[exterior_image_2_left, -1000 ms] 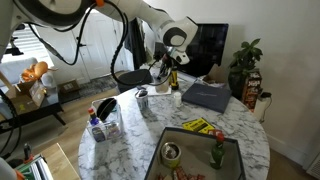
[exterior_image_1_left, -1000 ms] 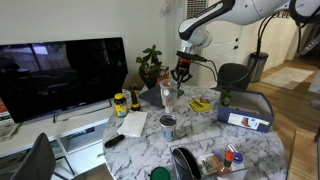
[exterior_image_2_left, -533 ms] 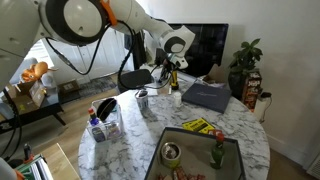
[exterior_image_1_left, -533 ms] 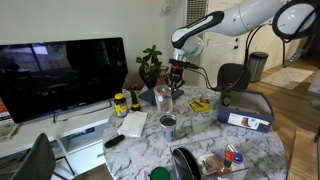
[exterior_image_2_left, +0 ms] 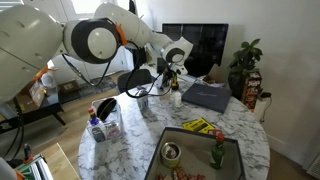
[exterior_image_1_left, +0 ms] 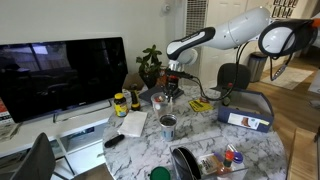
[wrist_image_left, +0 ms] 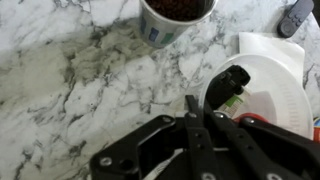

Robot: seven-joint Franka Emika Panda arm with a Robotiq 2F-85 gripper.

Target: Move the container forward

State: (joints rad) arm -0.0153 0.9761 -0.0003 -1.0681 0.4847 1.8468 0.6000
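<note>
Checking the wrist view, we place the container upright, axis vertical, on the marble tabletop, untouched, beyond and slightly left of the hand; its fingers stand nearly together.

Seen from well back and slightly above, in an exterior view across the marble table with the television at left, and in an exterior view with the television straight ahead. Shared by both: table, television, plant, arm. Shot close from the wrist, straight down onto the marble.
</note>
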